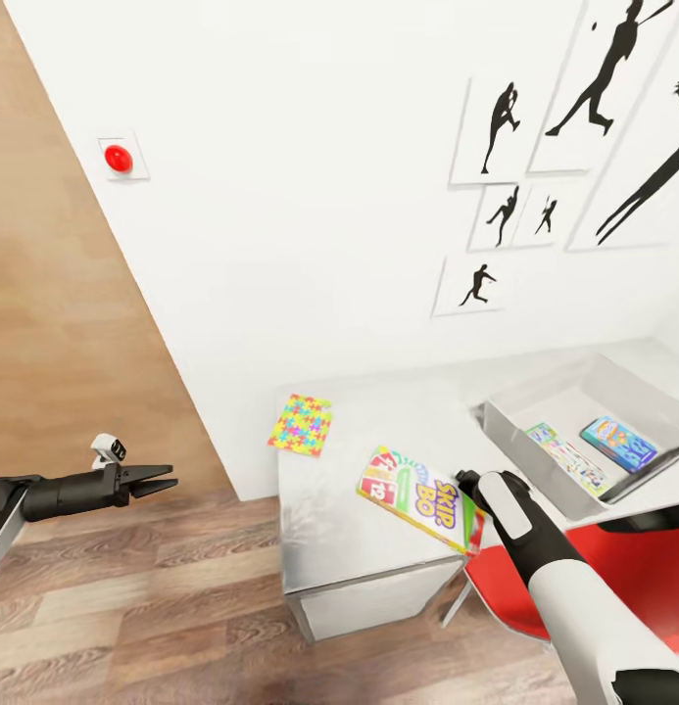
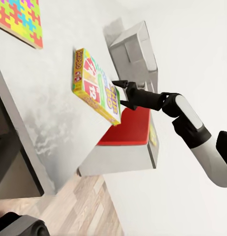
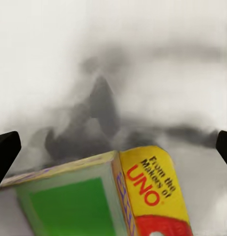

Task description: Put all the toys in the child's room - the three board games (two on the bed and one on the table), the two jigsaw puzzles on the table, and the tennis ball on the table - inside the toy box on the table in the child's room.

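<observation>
The flat, brightly printed Skip-Bo board game box (image 1: 421, 497) lies at an angle on the glossy pale grey speckled counter (image 1: 378, 573), near its front edge, with the right end effector (image 1: 466, 483) at the box's right end. In the left wrist view the black fingers (image 2: 124, 93) are seen spread wide apart at that end, so the box does not appear to be gripped. "SKIP BO" can be read on the cover, and "From the Makers of UNO" on the yellow end panel (image 3: 150, 189) in the right wrist view. Just beyond, the light grey open-topped plastic toy box (image 1: 520, 446) is seen on the counter, with two colourful game boxes (image 1: 617, 443) already lying inside. The multicoloured jigsaw puzzle square (image 1: 301, 424) is left on the counter's far left corner, not yet collected. So two games are judged stowed, a third is still on the counter, and the puzzles and ball remain. The left end effector (image 1: 161, 481) is held out over the wood-plank floor, empty, its jaws slightly parted.
</observation>
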Controlling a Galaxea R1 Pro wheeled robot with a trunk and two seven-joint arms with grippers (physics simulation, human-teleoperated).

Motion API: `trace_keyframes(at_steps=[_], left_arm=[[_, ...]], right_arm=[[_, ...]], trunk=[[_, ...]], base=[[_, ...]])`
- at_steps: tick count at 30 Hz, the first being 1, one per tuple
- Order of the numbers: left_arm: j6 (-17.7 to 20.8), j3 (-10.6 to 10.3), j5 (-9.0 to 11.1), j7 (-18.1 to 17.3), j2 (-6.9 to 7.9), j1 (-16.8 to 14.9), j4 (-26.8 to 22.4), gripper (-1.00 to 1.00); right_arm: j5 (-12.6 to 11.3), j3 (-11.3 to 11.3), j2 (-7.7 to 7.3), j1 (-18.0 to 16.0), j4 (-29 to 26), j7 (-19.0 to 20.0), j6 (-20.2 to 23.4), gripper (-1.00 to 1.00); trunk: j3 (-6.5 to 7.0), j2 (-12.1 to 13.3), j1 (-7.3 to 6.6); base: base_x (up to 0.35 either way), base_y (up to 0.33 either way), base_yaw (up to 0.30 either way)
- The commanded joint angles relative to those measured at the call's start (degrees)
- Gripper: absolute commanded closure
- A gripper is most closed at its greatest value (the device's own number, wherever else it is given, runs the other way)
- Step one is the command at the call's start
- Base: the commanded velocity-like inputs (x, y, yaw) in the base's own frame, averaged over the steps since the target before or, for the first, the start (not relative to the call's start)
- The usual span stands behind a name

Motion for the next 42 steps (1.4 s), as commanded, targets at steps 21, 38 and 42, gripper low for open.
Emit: trace_keyframes(at_steps=[21, 38, 42], left_arm=[[0.61, -0.04, 0.01, -0.21, 0.04, -0.05, -0.01, -1.00], [0.62, -0.07, 0.00, -0.21, 0.02, -0.05, -0.01, -1.00], [0.61, -0.06, -0.02, -0.21, 0.02, -0.05, -0.01, -1.00]], right_arm=[[-1.08, 1.77, 0.09, 0.09, 0.09, -0.46, 0.13, -1.00], [-1.17, 2.52, 0.16, 0.09, 0.07, -0.46, -0.58, -1.00], [-1.15, 2.52, 0.16, 0.09, 0.08, -0.46, -0.59, -1.00]], trunk=[[-0.13, -0.10, 0.03], [-0.13, -0.10, 0.03], [-0.13, -0.10, 0.03]], base=[[-0.057, 0.133, 0.000], [-0.066, 0.086, 0.000], [-0.027, 0.052, 0.000]])
